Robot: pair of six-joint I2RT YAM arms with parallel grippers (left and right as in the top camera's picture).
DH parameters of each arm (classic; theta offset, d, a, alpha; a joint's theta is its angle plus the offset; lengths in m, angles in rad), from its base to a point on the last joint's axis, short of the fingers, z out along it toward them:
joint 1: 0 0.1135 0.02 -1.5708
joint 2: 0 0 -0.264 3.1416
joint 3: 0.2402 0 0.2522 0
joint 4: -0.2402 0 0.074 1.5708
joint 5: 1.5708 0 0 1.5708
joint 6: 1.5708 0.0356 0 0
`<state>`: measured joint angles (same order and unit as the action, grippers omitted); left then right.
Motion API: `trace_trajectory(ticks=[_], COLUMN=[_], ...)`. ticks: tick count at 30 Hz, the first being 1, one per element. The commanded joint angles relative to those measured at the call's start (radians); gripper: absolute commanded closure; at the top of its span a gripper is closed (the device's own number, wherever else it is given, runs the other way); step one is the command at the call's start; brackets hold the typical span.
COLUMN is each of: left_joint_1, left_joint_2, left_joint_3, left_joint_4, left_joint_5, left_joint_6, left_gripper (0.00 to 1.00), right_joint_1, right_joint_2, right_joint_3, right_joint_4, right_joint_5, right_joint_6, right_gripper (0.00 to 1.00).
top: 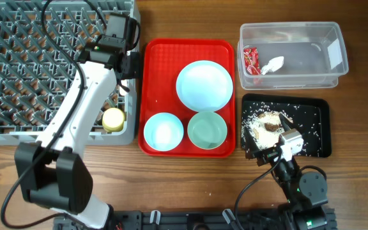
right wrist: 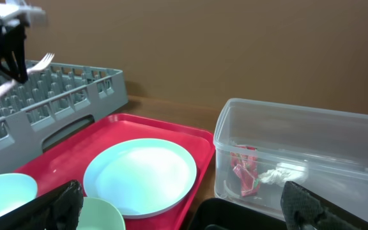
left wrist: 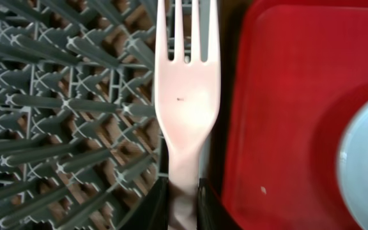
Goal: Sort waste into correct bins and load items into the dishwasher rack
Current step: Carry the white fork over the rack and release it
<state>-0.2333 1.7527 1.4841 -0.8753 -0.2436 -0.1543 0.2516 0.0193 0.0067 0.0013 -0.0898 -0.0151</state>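
Left wrist, pincer (left wrist: 184, 195) gripping fork (left wrist: 187, 96) over rack (left wrist: 62, 115) edge, red tray (left wrist: 280, 96) alongside

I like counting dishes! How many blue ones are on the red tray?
2: the plate at the red tray's far side, then the left bowl nearer the robot. None looks hidden.

A robotics lab bench: wooden desk (top: 190, 179), black mounting rail (top: 190, 220) along its near edge, dishwasher rack (top: 37, 64) at its far-left corner, brown backboard (right wrist: 235, 51) behind.
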Motion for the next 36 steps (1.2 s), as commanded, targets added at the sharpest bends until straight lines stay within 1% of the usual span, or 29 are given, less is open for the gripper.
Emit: trace_trajectory(ticks=[1, 4, 7, 9, 11, 12, 14, 15, 16, 18, 19, 22, 23, 24, 26, 29, 32, 36], left_joint_1=[0.023, 0.019, 0.005, -0.007, -0.021, -0.031, -0.048, -0.056, -0.065, -0.086, -0.099, -0.161, -0.177, -0.206, -0.242, -0.292, -0.341, -0.402], left_joint_2=[0.064, 0.067, 0.040, 0.016, -0.021, -0.046, -0.091, -0.110, -0.130, -0.147, -0.148, -0.135, -0.130, -0.120, -0.109, -0.098, -0.087, -0.082], left_joint_3=[-0.048, -0.047, -0.025, -0.002, 0.025, 0.038, 0.043, 0.043, 0.043, 0.042, 0.042, 0.024, 0.014, -0.005, -0.039, -0.113, -0.191, -0.266], left_joint_4=[0.031, 0.030, 0.008, -0.018, -0.051, -0.071, -0.081, -0.081, -0.081, -0.091, -0.104, -0.136, -0.141, -0.153, -0.163, -0.145, -0.081, 0.041], left_joint_5=[-0.038, -0.031, -0.018, 0.019, 0.082, 0.136, 0.246, 0.308, 0.392, 0.513, 0.549, 0.549, 0.535, 0.488, 0.436, 0.433, 0.433, 0.433], left_joint_6=[0.020, 0.020, 0.019, 0.019, 0.019, 0.019, 0.019, 0.019, 0.019, 0.015, 0.000, -0.096, -0.111, -0.164, -0.237, -0.304, -0.325, -0.326], left_gripper=[0.82, 0.74, 0.57, 0.49, 0.37, 0.31, 0.12, 0.04, 0.04, 0.30, 0.38, 0.39, 0.40, 0.43, 0.46, 0.50, 0.52, 0.61], right_joint_1=[-0.005, -0.005, -0.005, -0.005, -0.005, -0.005, -0.005, -0.005, -0.005, -0.005, -0.005, -0.005, -0.005, -0.005, -0.005, -0.005, -0.005, -0.005], right_joint_2=[-0.014, -0.014, -0.014, -0.014, -0.014, -0.014, -0.014, -0.014, -0.014, -0.014, -0.014, -0.014, -0.014, -0.014, -0.014, -0.014, -0.014, -0.014], right_joint_3=[-0.002, -0.002, -0.002, -0.002, -0.002, -0.002, -0.002, -0.002, -0.002, -0.002, -0.002, -0.002, -0.002, -0.002, -0.002, -0.002, -0.002, -0.002], right_joint_4=[0.006, 0.006, 0.006, 0.006, 0.006, 0.006, 0.006, 0.006, 0.006, 0.006, 0.006, 0.006, 0.006, 0.006, 0.006, 0.006, 0.006, 0.006], right_joint_5=[-0.015, -0.016, -0.015, -0.015, -0.015, -0.015, -0.016, -0.015, -0.016, -0.015, -0.015, -0.015, -0.016, -0.016, -0.016, -0.015, -0.016, -0.015], right_joint_6=[0.018, 0.018, 0.018, 0.018, 0.018, 0.018, 0.018, 0.018, 0.018, 0.018, 0.017, 0.018, 0.018, 0.018, 0.018, 0.018, 0.018, 0.018], right_gripper=[0.00, 0.00, 0.00, 0.00, 0.00, 0.00, 0.00, 0.00, 0.00, 0.00, 0.00, 0.00, 0.00, 0.00, 0.00, 0.00, 0.00, 0.00])
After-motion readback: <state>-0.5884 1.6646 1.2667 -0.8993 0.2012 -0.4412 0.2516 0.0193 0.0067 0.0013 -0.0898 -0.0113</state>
